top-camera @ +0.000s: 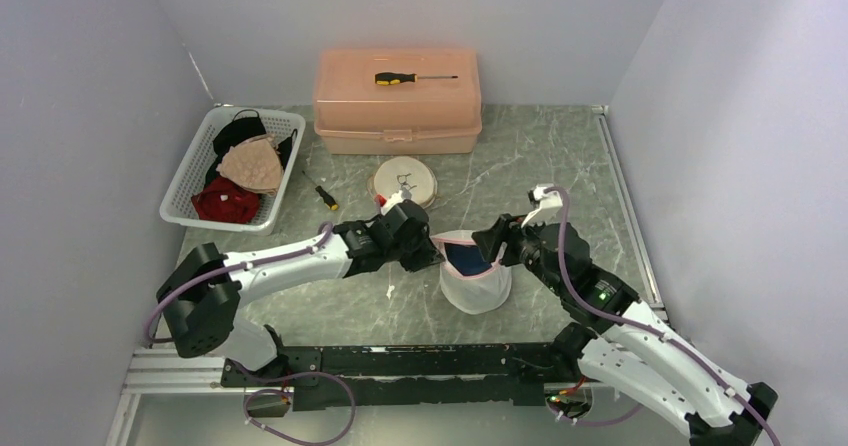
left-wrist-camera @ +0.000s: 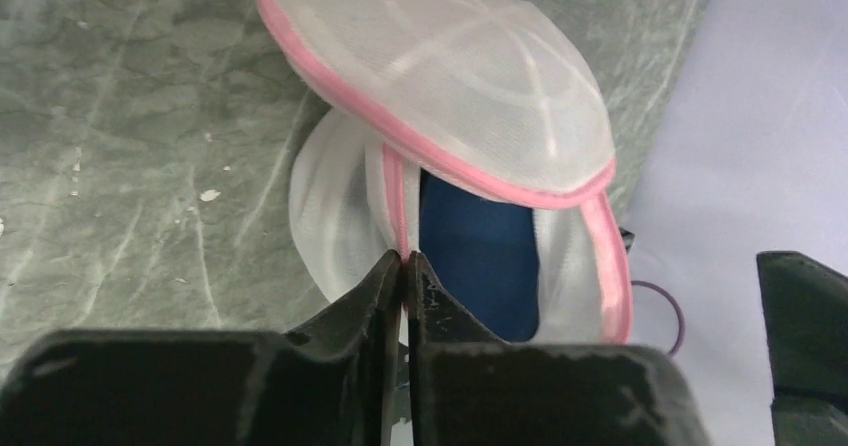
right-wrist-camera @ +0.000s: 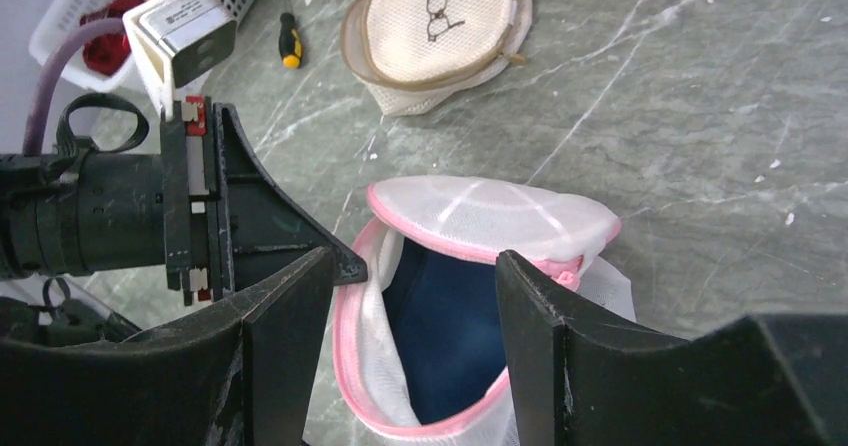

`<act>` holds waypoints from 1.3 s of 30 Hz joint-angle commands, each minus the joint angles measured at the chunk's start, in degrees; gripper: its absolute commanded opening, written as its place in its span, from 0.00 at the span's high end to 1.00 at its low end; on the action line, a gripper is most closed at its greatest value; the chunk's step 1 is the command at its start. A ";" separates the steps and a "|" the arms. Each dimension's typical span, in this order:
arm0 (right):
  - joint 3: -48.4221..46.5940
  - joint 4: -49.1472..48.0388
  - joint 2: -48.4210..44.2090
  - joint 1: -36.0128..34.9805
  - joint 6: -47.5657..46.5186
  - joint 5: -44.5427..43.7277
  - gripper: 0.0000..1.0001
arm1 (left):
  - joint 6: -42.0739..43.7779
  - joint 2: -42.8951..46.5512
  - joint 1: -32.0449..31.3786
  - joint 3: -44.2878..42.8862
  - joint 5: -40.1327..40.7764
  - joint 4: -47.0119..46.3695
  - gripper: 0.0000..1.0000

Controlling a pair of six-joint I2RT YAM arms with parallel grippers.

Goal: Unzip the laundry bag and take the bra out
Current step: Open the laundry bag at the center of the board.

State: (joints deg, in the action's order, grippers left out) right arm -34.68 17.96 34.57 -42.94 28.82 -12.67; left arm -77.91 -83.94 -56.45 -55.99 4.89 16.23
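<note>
1. Right, the left end effector (left-wrist-camera: 405,264) is pinched together on the rim of the pink-trimmed white mesh laundry bag (left-wrist-camera: 450,76).
2. The right end effector (right-wrist-camera: 415,266) hangs apart over its open mouth, with the dark blue fabric bra (right-wrist-camera: 445,326) inside.
3. I'd hold that rim steady above the grey marbled surface (left-wrist-camera: 120,116) and reach deep.

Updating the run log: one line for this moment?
laundry bag: unzipped | bra: blue, inside | left end effector: shut on pink rim | right end effector: open, at opening
</note>
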 commanded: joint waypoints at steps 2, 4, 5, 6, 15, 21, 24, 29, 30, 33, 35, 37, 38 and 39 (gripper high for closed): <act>-4.28 -1.09 3.63 -0.19 -4.16 5.28 0.36 | 3.51 -0.34 0.41 0.02 2.16 2.20 0.97; -6.22 0.38 7.06 -0.81 -5.66 5.91 0.36 | 4.50 0.21 0.41 0.88 2.61 2.44 0.97; -7.43 1.53 8.88 -1.16 -6.27 5.69 0.36 | 5.12 0.54 0.45 1.50 2.81 2.52 0.97; -8.89 2.42 10.74 -1.63 -7.11 5.50 0.36 | 5.83 0.96 0.38 2.35 2.89 2.76 0.97; -20.73 9.54 26.76 -6.82 -13.61 -0.62 0.34 | 6.79 3.05 -0.34 7.73 2.81 2.09 0.97; -23.78 10.82 33.70 -12.44 -17.53 -3.30 0.33 | 8.43 5.18 -0.42 7.06 4.01 2.85 0.97; -24.29 11.29 36.14 -14.66 -19.64 -5.73 0.33 | 8.74 6.35 -0.45 7.18 4.27 3.06 0.97; -22.92 10.55 38.52 -16.10 -21.13 -9.23 0.33 | 8.75 8.15 -0.42 7.73 4.65 3.06 0.97; -22.63 10.30 39.00 -16.19 -21.24 -9.86 0.34 | 8.82 8.44 -0.47 7.81 4.65 2.90 0.97; -21.76 8.49 40.64 -16.20 -21.47 -13.17 0.36 | 8.83 9.22 -0.42 7.82 4.79 2.87 0.97; -21.82 7.52 42.06 -16.17 -21.52 -14.31 0.39 | 8.78 9.55 -0.51 7.97 4.77 2.69 0.97; -22.35 7.52 43.76 -16.20 -21.32 -14.21 0.43 | 8.59 9.86 -0.50 8.15 4.78 2.67 0.97; -22.55 7.58 44.49 -16.21 -21.20 -13.90 0.46 | 8.61 10.05 -0.48 8.28 4.82 2.67 0.97; -22.68 7.66 45.20 -16.21 -21.03 -13.88 0.50 | 8.49 10.23 -0.54 8.46 4.86 2.62 0.97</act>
State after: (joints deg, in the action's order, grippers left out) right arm -56.29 27.51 77.58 -58.92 8.32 -23.94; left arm -69.65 -75.77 -56.71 -48.10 8.43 18.76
